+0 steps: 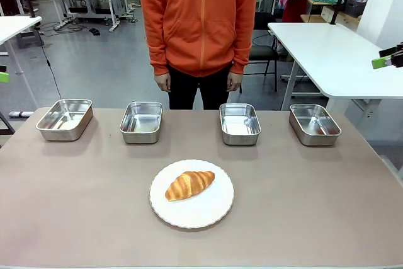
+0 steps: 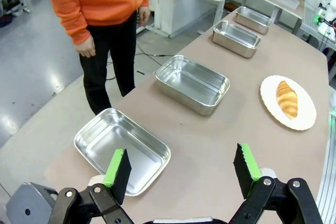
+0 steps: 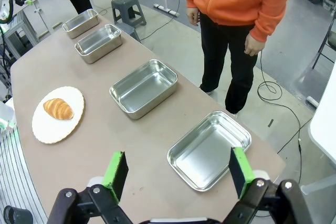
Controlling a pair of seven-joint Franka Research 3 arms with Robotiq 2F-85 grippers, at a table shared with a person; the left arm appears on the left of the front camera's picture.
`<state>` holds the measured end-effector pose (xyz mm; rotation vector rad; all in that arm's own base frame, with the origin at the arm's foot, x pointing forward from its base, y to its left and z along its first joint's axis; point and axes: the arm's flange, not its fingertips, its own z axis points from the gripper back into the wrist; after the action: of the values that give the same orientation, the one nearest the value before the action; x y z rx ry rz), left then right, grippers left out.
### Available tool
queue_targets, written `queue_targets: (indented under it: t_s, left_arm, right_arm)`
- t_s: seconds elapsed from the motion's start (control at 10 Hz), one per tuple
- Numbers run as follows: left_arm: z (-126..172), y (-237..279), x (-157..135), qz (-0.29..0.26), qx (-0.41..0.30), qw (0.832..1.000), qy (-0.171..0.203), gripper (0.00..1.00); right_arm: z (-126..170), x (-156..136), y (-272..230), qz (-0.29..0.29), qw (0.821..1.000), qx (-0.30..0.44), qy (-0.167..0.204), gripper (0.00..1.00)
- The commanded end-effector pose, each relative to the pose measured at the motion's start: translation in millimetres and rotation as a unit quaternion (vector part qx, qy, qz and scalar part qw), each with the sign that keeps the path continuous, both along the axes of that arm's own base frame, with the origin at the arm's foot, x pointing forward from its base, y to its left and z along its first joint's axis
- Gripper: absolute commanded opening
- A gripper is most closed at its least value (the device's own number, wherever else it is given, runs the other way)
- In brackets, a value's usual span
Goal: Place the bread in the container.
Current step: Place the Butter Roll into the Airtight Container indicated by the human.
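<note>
At the far left, the left claw: green pads spread wide, nothing between them, over the table's left end near the leftmost container. Along the far edge, rightward: the second container, the third container, the rightmost container, all empty. In the middle, nearer: the bread lying on a white plate, well apart from every container. Beyond the far edge, a person in an orange hoodie, hands down. At the far right, the right claw: also wide open, empty, near the rightmost container.
</note>
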<state>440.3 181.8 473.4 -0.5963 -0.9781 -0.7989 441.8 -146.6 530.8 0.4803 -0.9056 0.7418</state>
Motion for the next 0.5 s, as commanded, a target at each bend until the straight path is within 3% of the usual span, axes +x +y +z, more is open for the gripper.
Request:
queue_targets:
  t_s: [0.0, 0.4]
  left_arm:
    - [1.2, 1.2, -1.8, -0.005, -0.003, 1.000, -0.008, 1.00]
    - [1.2, 1.2, -1.8, -0.005, -0.003, 1.000, -0.008, 1.00]
  right_arm:
    - [2.3, -0.2, 0.8, 0.001, 1.000, 0.004, -0.005, 1.00]
    - [2.3, -0.2, 0.8, 0.001, 1.000, 0.004, -0.005, 1.00]
